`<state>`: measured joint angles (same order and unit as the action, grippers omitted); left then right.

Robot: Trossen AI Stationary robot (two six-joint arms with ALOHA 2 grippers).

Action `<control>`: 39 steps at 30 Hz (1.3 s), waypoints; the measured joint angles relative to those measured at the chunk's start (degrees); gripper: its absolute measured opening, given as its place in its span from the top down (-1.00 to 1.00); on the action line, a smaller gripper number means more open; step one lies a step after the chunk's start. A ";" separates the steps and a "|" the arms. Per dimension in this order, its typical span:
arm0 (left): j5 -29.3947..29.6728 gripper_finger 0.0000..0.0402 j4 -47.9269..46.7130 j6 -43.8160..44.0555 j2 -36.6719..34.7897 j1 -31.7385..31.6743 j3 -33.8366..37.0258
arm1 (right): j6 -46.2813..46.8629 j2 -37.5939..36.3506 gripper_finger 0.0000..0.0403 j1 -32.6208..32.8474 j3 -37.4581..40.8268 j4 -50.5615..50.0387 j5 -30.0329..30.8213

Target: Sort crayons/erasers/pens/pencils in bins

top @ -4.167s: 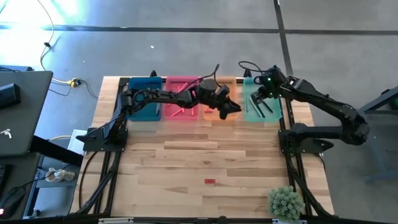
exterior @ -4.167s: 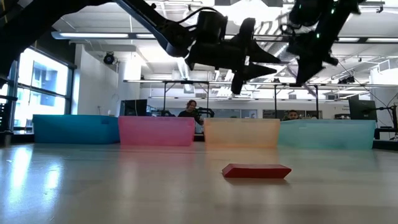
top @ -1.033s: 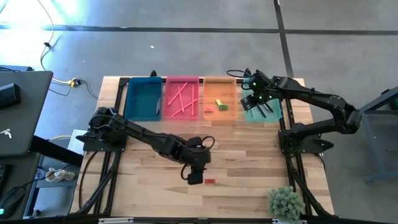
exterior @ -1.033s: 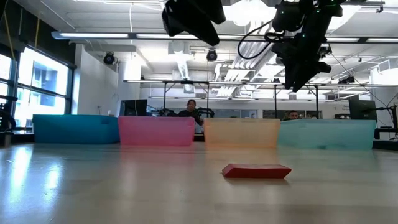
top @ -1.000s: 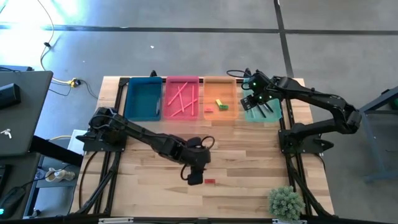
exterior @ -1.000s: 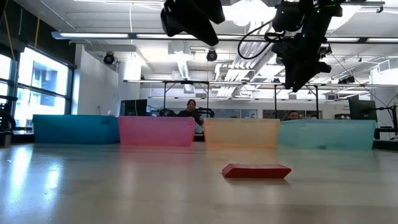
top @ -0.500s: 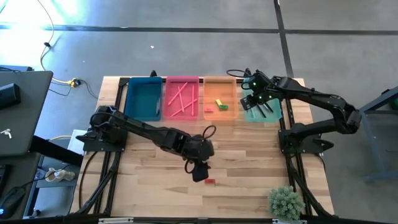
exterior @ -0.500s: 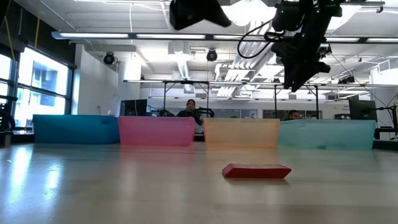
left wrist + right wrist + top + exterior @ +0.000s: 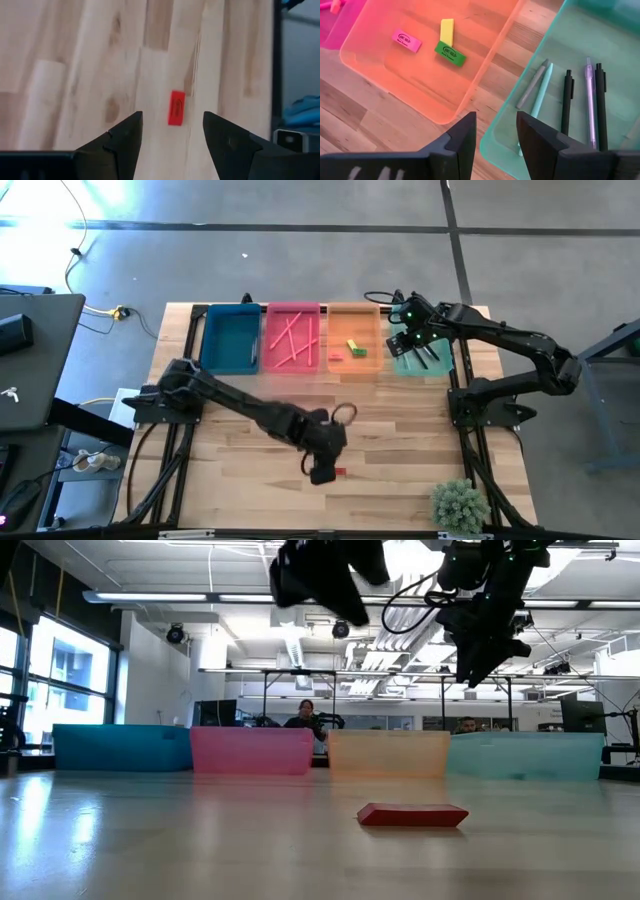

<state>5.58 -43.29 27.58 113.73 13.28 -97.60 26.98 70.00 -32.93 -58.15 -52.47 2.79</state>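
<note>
Left wrist view shows the small red blocky eraser lying alone on the wooden table, just ahead between my left gripper's spread fingers. I'd drop straight down and pinch across its short sides; my right gripper hangs open-fingered between the translucent orange bin and the mint-green bin.

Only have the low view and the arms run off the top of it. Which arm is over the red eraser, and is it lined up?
Observer: The left one. In the high view the left gripper hovers right beside the red eraser.
Operator: Fingers open?
Observer: Yes. The left wrist view shows the eraser lying on bare wood in the gap ahead of its spread fingers, untouched.
Operator: Where's the right arm?
Observer: The right gripper is over the mint-green bin, open and empty.
Operator: What's in the orange bin?
Observer: The right wrist view shows three erasers in the orange bin: pink, yellow, green.
</note>
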 joint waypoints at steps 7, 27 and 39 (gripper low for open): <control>1.82 0.03 1.21 1.97 5.42 2.09 0.02 | 0.00 -0.02 0.34 0.00 0.00 0.18 0.00; 4.55 0.03 9.57 2.36 15.82 5.27 0.01 | 0.20 0.00 0.34 0.00 0.03 0.46 0.02; 12.99 0.14 8.39 4.17 19.12 6.93 -0.39 | 0.17 0.02 0.34 0.00 0.05 0.55 0.02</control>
<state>18.58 -34.90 31.75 132.85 20.21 -98.00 27.16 70.02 -32.93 -58.11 -51.92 2.81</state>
